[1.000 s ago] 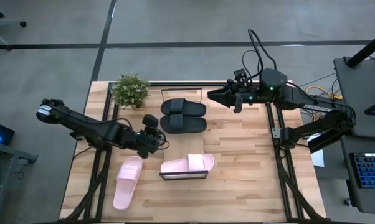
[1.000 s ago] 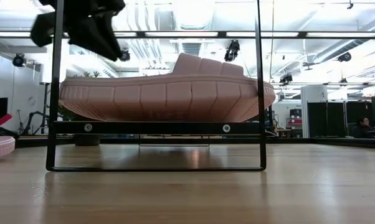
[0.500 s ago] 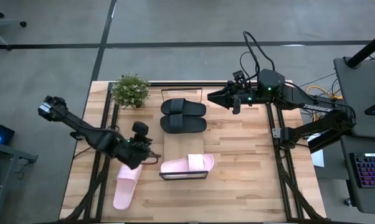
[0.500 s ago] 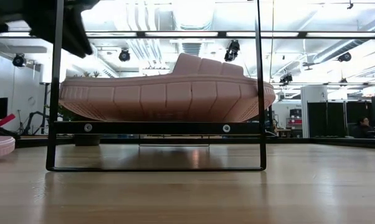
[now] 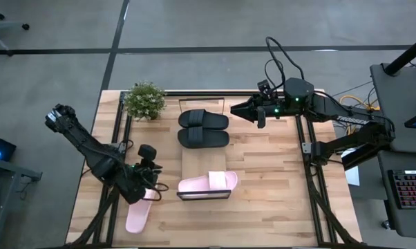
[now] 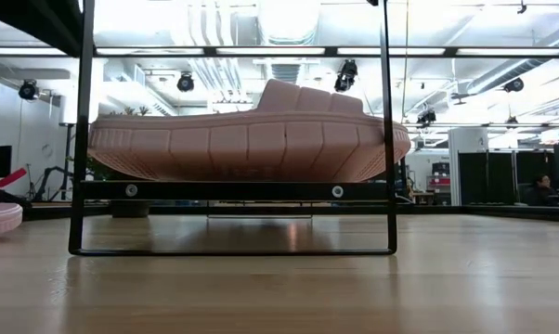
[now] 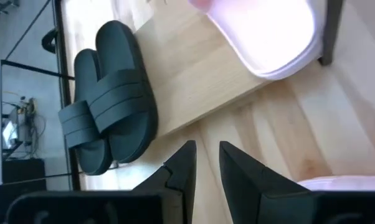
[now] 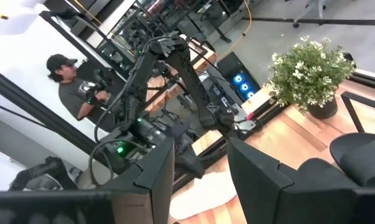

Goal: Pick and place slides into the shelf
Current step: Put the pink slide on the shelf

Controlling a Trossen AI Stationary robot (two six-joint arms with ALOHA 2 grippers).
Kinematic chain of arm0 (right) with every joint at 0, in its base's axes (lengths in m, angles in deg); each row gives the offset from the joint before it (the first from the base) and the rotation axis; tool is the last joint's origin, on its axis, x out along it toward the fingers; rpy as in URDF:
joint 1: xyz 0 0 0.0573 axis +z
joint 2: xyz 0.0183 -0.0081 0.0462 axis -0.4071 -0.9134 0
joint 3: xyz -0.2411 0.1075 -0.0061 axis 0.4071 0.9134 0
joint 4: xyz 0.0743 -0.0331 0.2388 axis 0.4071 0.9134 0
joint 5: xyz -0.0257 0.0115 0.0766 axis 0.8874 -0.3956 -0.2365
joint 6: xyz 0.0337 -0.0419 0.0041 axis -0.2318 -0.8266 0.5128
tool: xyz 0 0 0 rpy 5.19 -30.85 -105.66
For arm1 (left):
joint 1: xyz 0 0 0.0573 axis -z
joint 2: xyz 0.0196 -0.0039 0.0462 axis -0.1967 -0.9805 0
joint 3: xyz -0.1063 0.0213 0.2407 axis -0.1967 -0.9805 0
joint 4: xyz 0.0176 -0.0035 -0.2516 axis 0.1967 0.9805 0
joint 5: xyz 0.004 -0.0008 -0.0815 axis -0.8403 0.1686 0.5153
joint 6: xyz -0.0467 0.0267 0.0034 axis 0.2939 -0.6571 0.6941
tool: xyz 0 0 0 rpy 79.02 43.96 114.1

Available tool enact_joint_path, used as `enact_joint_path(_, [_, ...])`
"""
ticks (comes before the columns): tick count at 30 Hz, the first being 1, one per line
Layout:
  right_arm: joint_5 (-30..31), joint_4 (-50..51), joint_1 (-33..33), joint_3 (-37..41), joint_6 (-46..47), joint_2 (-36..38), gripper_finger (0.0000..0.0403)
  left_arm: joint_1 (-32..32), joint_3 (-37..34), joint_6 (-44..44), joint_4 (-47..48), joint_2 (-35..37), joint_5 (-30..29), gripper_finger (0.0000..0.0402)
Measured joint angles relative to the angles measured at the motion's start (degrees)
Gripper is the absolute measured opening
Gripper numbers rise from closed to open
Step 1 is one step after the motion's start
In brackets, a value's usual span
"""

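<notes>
Our left tool point(image 5: 149, 188) parted and empty over the loose pink slide point(image 5: 137, 211), right tool point(image 5: 237, 108) parted at one o'clock above the bench point(image 5: 263, 187)

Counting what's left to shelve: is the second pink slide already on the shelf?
No. In the high view only one pink slide lies on the shelf; the other is on the tabletop under the left claw.

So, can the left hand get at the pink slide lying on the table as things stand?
Probably yes. The left hand hangs right above the pink slide, at its upper end, empty, fingers slightly apart. Nothing lies between them; the shelf stands off to the side.
</notes>
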Motion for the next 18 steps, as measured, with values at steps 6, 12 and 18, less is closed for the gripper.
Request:
enact_joint_path(6, [0.02,0.1,0.0,0.0,0.17,0.0,0.0141,3.2,1.66,2.38,0.1,-1.61,1.06,0.0055])
enact_joint_path(12, [0.04,2.83,0.0,0.0,0.46,0.0,0.0141,5.82,2.45,8.21,0.26,-4.05,5.06,0.0055])
enact_joint_path(18, [0.06,4.85,0.0,0.0,0.91,0.0,0.0141,9.61,3.65,12.18,0.38,-6.36,6.21,0.0054])
